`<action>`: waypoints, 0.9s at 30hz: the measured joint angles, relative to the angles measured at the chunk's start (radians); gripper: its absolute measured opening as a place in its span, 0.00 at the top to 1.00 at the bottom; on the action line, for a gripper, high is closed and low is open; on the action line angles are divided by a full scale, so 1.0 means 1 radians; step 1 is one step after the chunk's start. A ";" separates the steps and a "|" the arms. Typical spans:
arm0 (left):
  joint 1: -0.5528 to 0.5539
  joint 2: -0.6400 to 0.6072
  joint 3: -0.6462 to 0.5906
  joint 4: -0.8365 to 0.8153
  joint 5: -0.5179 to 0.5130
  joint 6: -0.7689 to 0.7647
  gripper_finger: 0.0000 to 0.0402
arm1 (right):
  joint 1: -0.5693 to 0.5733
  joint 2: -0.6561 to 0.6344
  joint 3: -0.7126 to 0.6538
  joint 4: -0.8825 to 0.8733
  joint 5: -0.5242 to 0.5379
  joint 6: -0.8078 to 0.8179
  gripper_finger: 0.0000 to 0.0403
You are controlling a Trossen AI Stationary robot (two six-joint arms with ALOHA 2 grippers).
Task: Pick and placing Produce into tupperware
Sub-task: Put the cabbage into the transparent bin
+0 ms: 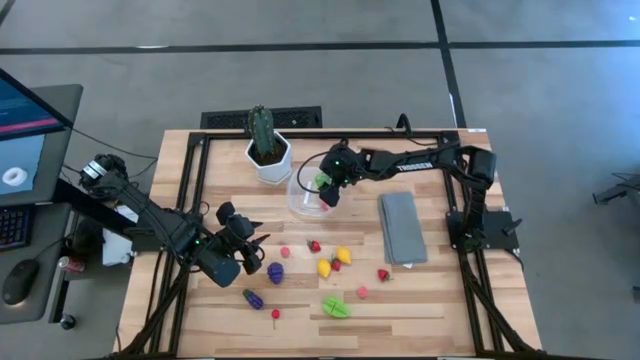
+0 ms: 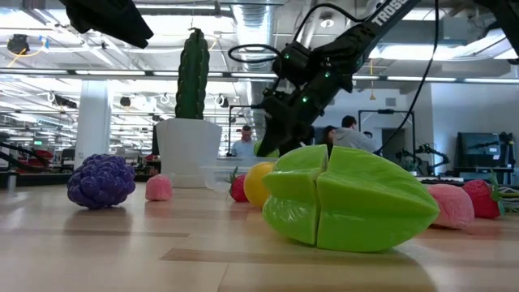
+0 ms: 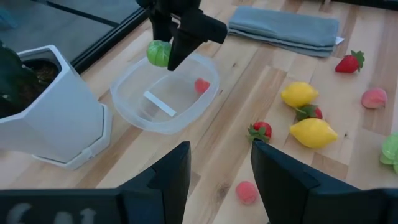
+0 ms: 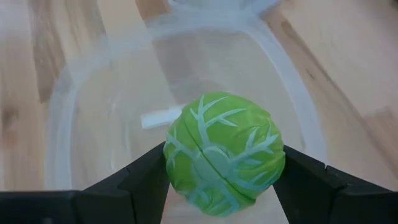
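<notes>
Tupperware [image 1: 312, 196] sits directly under the right gripper [image 1: 328, 190], which is pinching a green cabbage [image 4: 224, 154], so it's a straight drop. Left gripper [image 1: 243, 243] idles half-open around 7 o'clock.

Green cabbage [image 4: 224, 155] above clear tupperware [image 3: 134, 106] holding one red piece [image 3: 201, 85].

Overhead, table-level, two wrist views
</notes>
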 joint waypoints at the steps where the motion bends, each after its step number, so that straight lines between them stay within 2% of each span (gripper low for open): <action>1: 0.000 0.000 0.000 0.000 -0.001 0.000 0.60 | 0.000 0.000 -0.001 0.001 0.000 0.006 0.32; 27: 0.000 0.000 0.000 0.000 -0.003 0.000 0.60 | -0.013 0.015 0.001 0.036 -0.008 0.026 0.32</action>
